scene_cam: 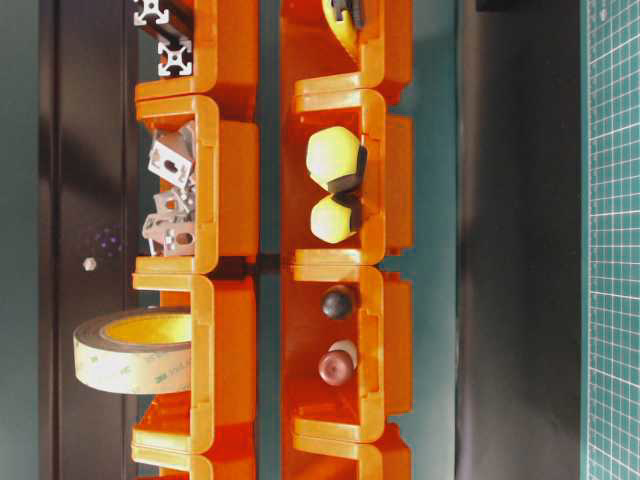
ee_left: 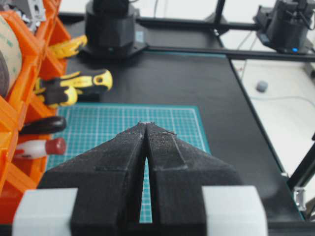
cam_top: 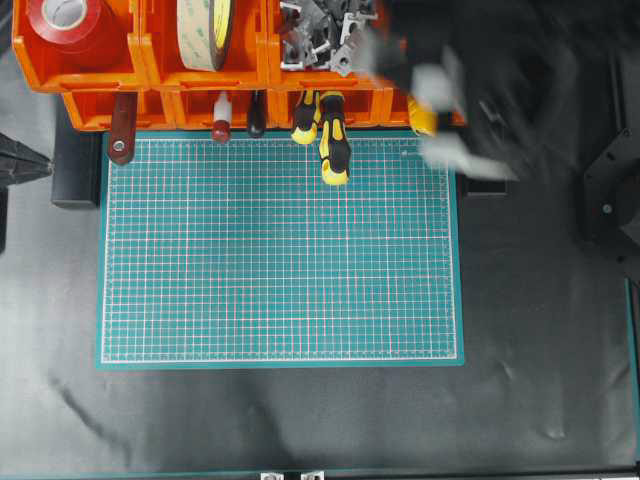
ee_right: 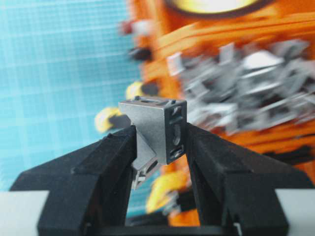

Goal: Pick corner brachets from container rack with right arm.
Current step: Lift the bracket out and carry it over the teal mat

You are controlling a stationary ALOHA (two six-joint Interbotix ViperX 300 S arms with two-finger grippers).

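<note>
The orange container rack (cam_top: 140, 75) runs along the far edge of the green mat (cam_top: 280, 250). A pile of silver corner brackets (cam_top: 320, 35) fills one upper bin and also shows in the table-level view (scene_cam: 172, 200) and, blurred, in the right wrist view (ee_right: 246, 93). My right gripper (ee_right: 158, 135) is shut on one corner bracket (ee_right: 155, 128), held in the air in front of the rack. In the overhead view the right arm (cam_top: 450, 100) is a motion blur by the rack's right end. My left gripper (ee_left: 147, 125) is shut and empty, off beyond the mat's left edge.
Yellow-and-black screwdrivers (cam_top: 330, 140) stick out of a lower bin onto the mat. A red tape roll (cam_top: 70, 25) and a tan tape roll (cam_top: 205, 30) sit in upper bins. Red and dark tool handles (cam_top: 220, 125) poke from the lower row.
</note>
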